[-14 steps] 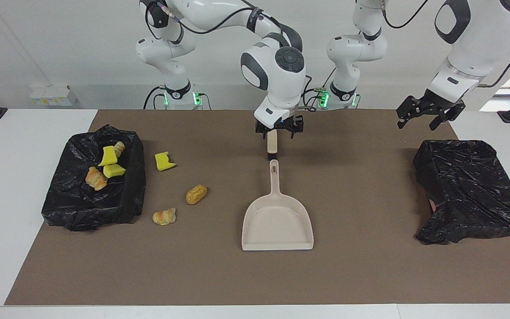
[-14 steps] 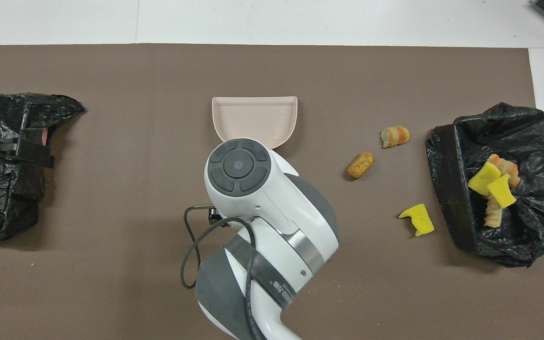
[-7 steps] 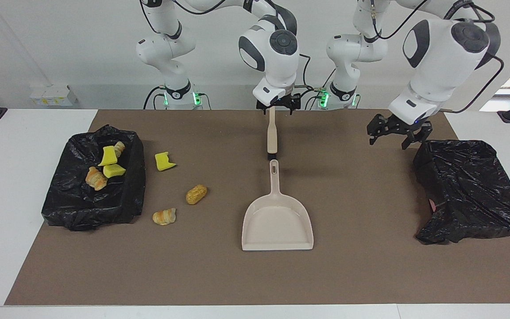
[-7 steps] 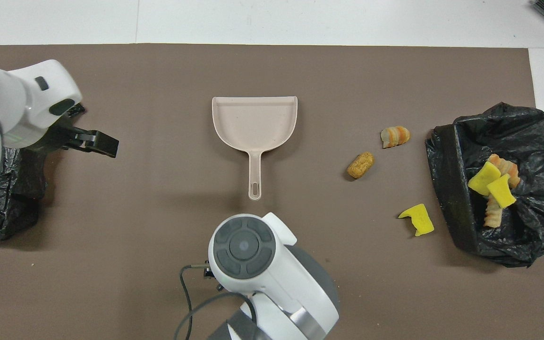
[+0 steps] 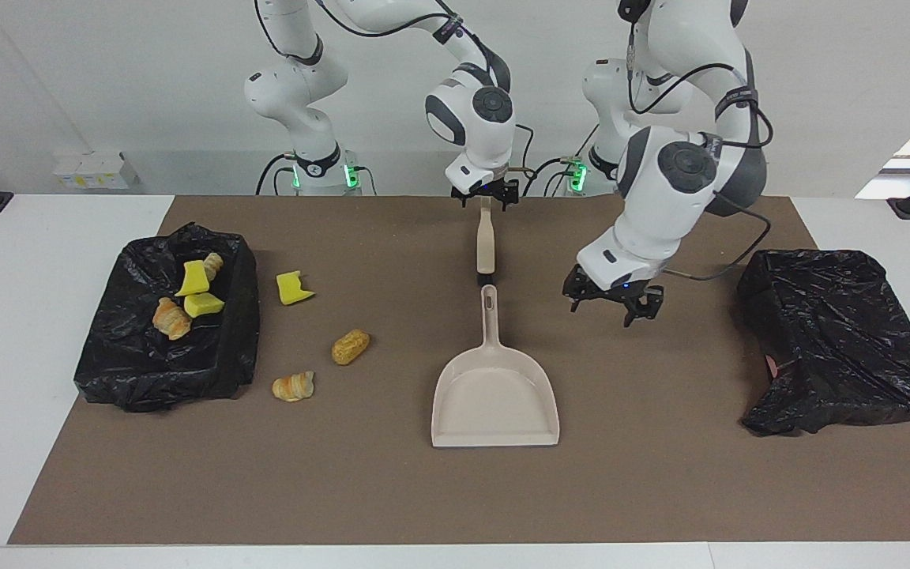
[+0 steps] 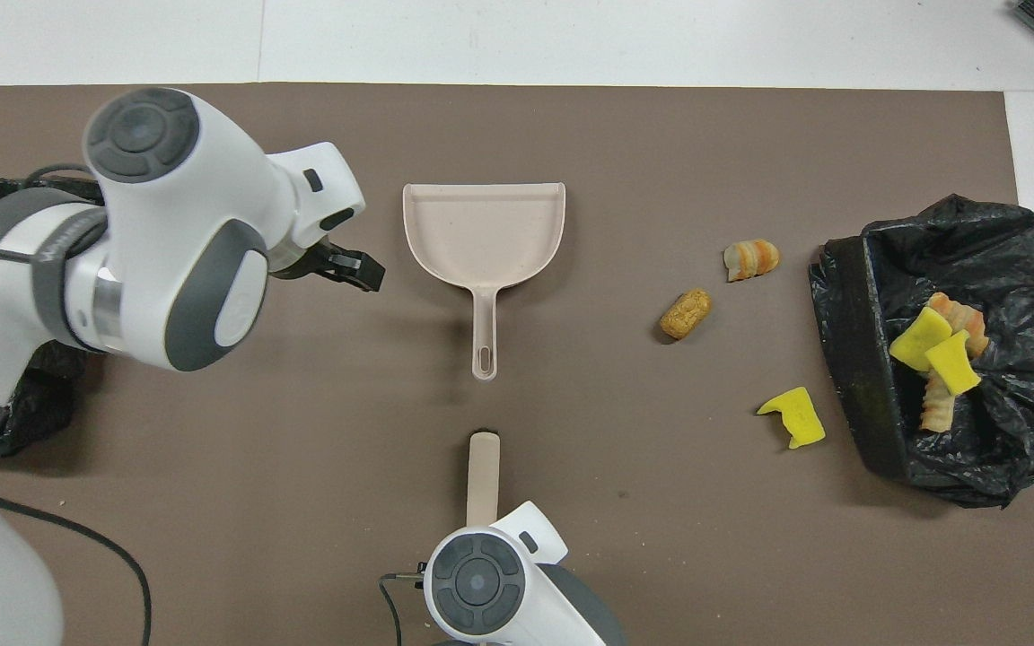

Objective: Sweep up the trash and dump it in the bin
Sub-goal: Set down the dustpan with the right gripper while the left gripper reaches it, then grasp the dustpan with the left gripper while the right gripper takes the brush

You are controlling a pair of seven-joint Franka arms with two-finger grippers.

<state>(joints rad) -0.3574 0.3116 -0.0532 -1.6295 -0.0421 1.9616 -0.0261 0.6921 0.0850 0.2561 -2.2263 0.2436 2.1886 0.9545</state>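
The tabletop [image 5: 44,332] is white, and a large brown mat [image 5: 392,490] covers most of it. No brand, label or writing can be read on anything in view.

Two bins lined with black bags stand on the mat. The open bin [image 5: 163,371] at the right arm's end holds four bits of trash [image 5: 188,294]: two yellow sponge chunks and two croissants. The other bin [image 5: 834,340] at the left arm's end is draped with its black bag.

A beige dustpan [image 5: 494,395] lies flat in the middle of the mat, its handle pointing toward the robots. A beige brush [image 5: 486,245] lies in line with that handle, nearer to the robots and just apart from it.

Three bits of trash lie on the mat between the open bin and the dustpan: a yellow sponge chunk [image 5: 293,287] nearest the robots, a bread roll [image 5: 350,346], and a croissant [image 5: 293,386] farthest from them.

The left gripper [image 5: 613,300] hangs over bare mat beside the dustpan's handle, its fingers released and holding nothing. The right gripper [image 5: 486,194] is at the brush's near end, fingers spread; whether they touch the brush cannot be told.
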